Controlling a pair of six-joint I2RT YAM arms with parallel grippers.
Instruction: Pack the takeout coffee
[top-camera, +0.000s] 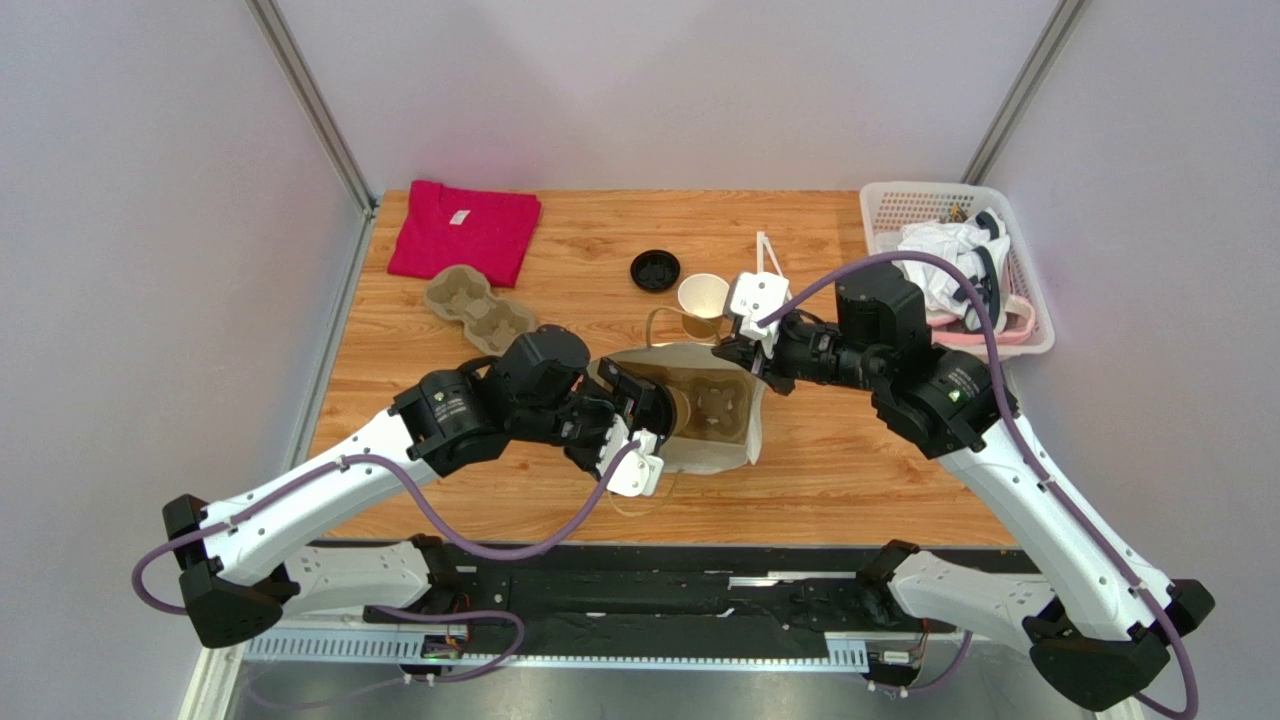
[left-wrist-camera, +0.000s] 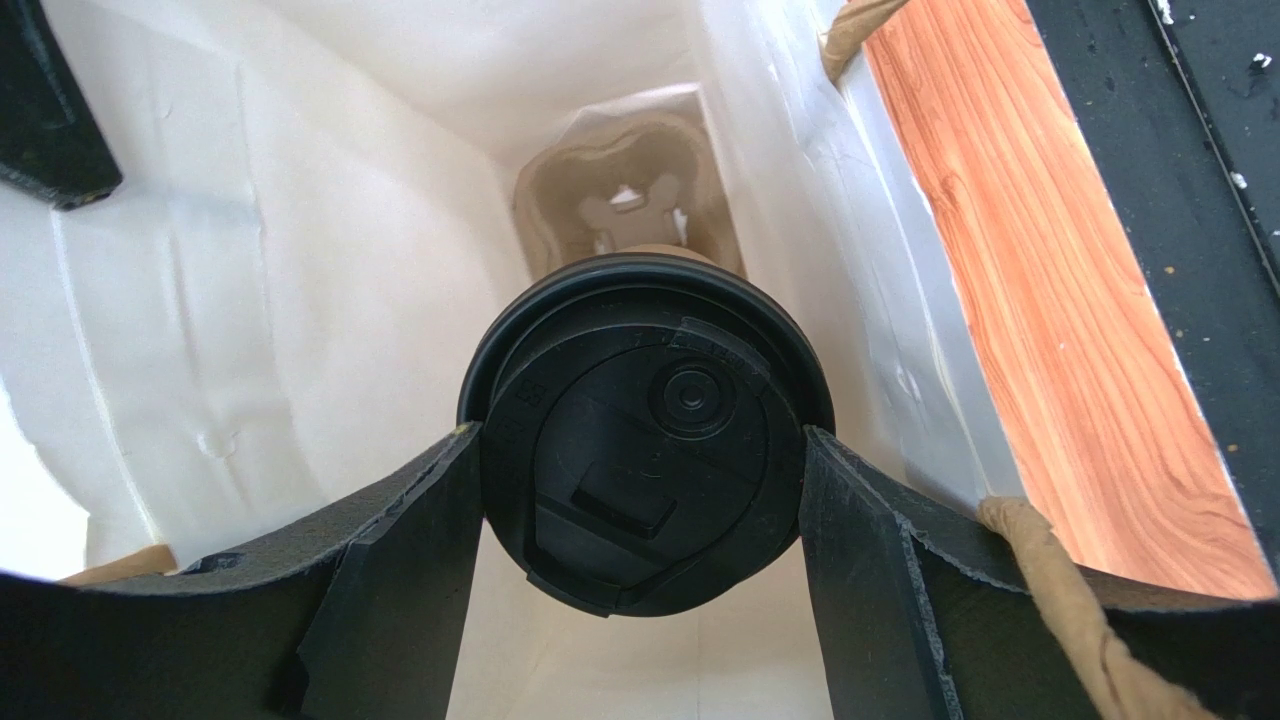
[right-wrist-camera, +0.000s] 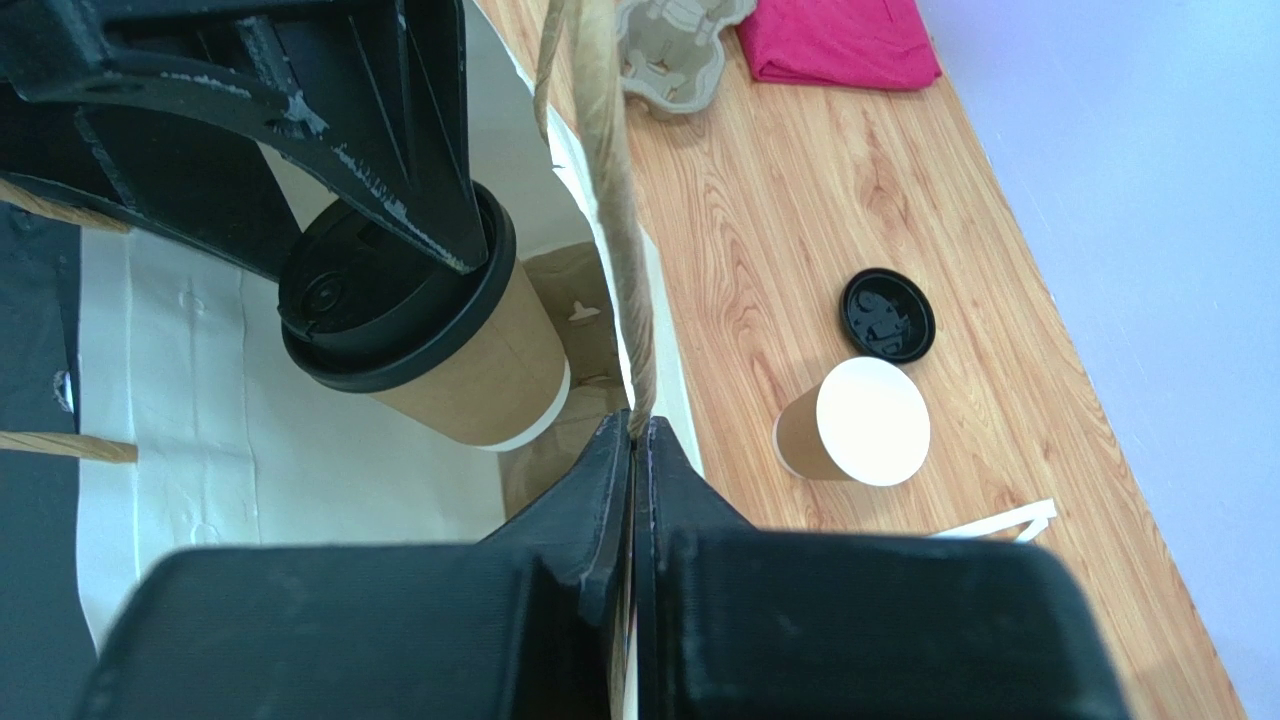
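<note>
The takeout coffee (left-wrist-camera: 646, 435), a tan cup with a black lid (right-wrist-camera: 394, 308), hangs tilted inside the white paper bag (left-wrist-camera: 226, 300). My left gripper (left-wrist-camera: 639, 438) is shut on it, one finger pressed against each side of the lid. At the bag's bottom, below the cup, lies a brown cardboard cup carrier (left-wrist-camera: 624, 173). My right gripper (right-wrist-camera: 633, 428) is shut on the bag's rim at its rope handle (right-wrist-camera: 609, 180) and holds the mouth open. From above, the left gripper (top-camera: 639, 420) reaches into the bag (top-camera: 669, 363) and the right gripper (top-camera: 747, 353) holds its far edge.
An open tan cup with a white inside (top-camera: 702, 300) and a loose black lid (top-camera: 654, 270) sit behind the bag. A second cardboard carrier (top-camera: 478, 305) and a red cloth (top-camera: 463, 228) lie at the back left. A white basket (top-camera: 887, 203) of items stands at the back right.
</note>
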